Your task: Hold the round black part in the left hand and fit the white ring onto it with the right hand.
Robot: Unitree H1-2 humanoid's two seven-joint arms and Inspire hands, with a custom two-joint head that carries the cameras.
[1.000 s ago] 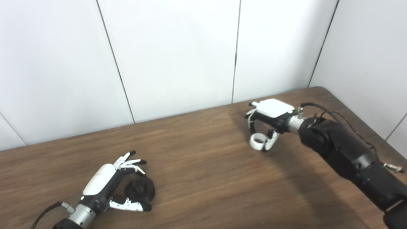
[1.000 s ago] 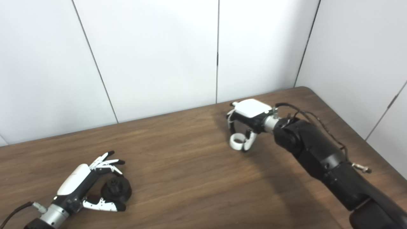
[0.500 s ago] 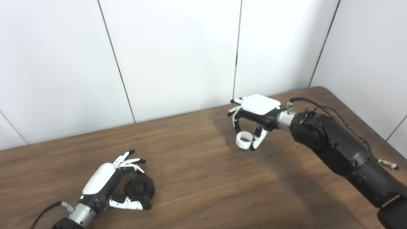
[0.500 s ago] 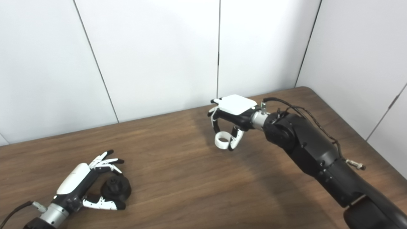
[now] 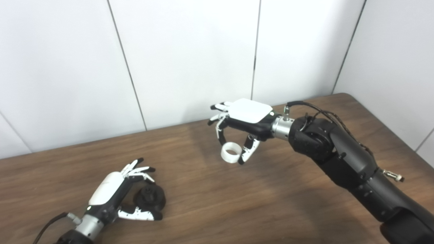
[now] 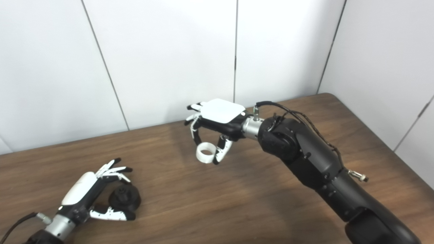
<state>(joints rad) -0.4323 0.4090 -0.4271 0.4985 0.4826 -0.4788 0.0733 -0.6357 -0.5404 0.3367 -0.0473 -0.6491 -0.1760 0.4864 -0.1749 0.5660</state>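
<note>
Left eye view shows the right hand [image 5: 242, 123] held up over the middle of the wooden table [image 5: 210, 203], palm down, its white back plate facing up. It has the white ring [image 5: 231, 153] pinched between thumb and fingers [image 5: 220, 134], and the ring hangs clear of the tabletop, its opening tipped a little upward. Down at the near left corner, the left hand [image 5: 113, 189] lies low on the table, curled around the round black part [image 5: 151, 199]. The thumb reaches along the near side of the part and the fingers arch over its far side, so the hand looks closed loosely about it, though whether the part is lifted or just resting on the wood I can't make out. The two hands are well apart, the ring up and to the right of the black part
</note>
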